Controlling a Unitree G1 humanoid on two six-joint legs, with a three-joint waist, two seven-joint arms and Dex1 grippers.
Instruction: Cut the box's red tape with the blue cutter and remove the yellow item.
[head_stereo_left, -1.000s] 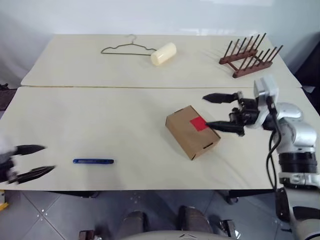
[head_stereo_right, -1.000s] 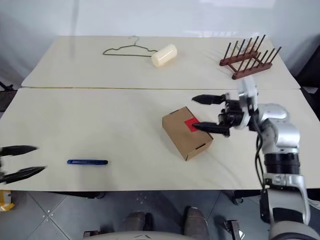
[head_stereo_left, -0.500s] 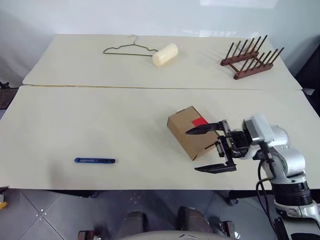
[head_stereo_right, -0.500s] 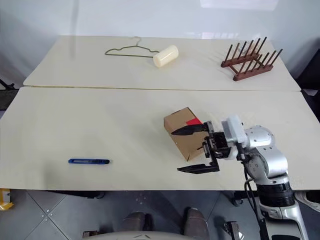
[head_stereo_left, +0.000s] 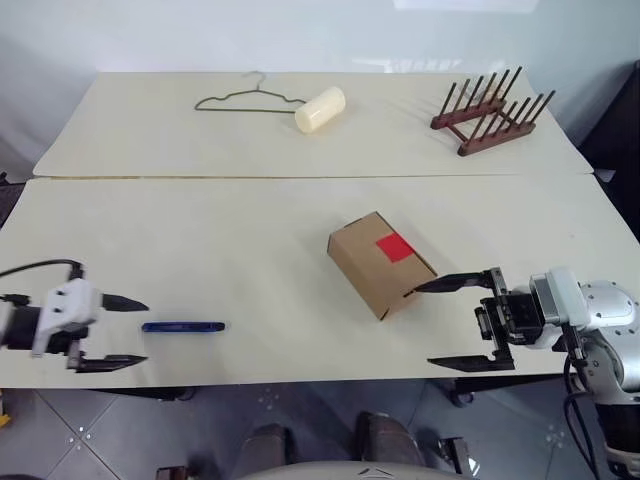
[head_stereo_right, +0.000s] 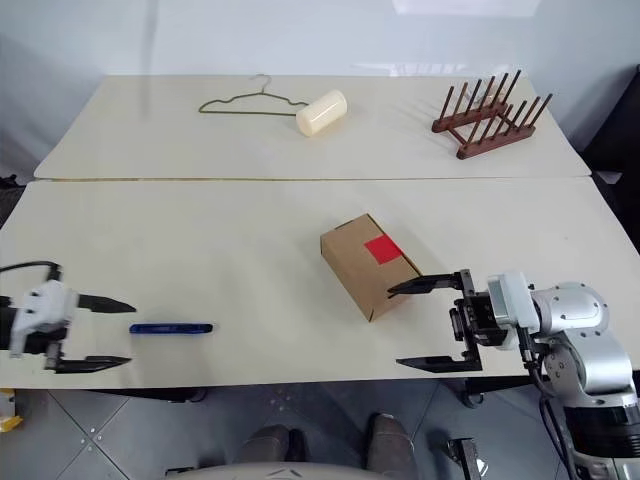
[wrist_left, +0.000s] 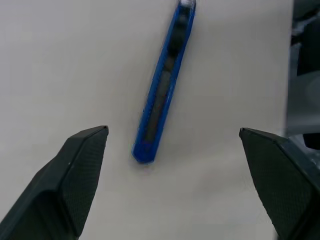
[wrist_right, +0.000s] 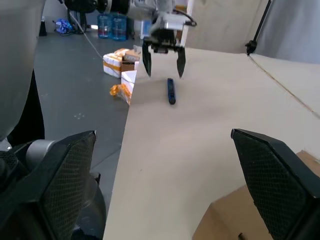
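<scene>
Both claws are standing wide open, gripping nothing. The left claw (head_stereo_left: 118, 332) is hovering just beside the blue cutter (head_stereo_left: 183, 327), near the worktop's (head_stereo_left: 230, 240) front edge; the right claw (head_stereo_left: 462, 322) is flanking the box (head_stereo_left: 380, 264).

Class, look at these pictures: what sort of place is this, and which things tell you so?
Probably a robot test room: two plain tables hold unrelated props, a hanger, a wooden rack and a taped box.
</scene>
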